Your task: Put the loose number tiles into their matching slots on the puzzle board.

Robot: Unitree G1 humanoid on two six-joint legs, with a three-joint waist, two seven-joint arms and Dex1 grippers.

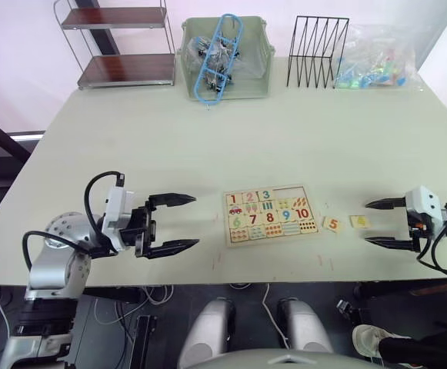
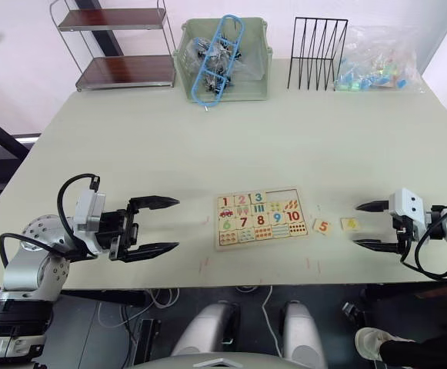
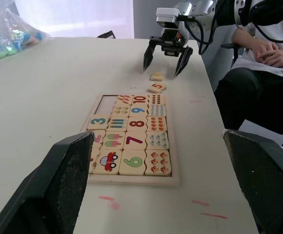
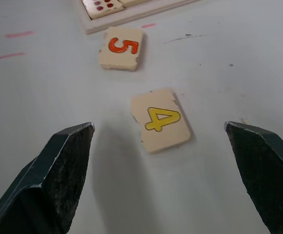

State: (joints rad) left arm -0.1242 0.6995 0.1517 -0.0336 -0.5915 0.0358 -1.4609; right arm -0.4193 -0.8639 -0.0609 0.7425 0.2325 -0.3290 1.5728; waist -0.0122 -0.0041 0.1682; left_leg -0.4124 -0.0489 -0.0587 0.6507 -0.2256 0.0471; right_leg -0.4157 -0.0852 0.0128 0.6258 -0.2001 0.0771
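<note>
Two loose tiles lie on the table [image 1: 208, 146] right of the puzzle board [image 1: 270, 214]: an orange 5 [image 4: 120, 48] nearest it, then a yellow 4 [image 4: 161, 120]. Digits 1, 2, 3 sit seated. Both the right gripper [image 1: 383, 224] and left gripper [image 1: 178, 223] gape empty. The left wrist view adds a seated person [image 3: 258, 63].

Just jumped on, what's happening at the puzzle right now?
Tiles 1, 2 and 3 already sit in the top row of the puzzle board; the two slots after them are bare. The 5 tile and the 4 tile lie loose on the table right of the board. The right gripper is open and lined up on the 4, holding nothing. The left gripper is open, left of the board.
</note>
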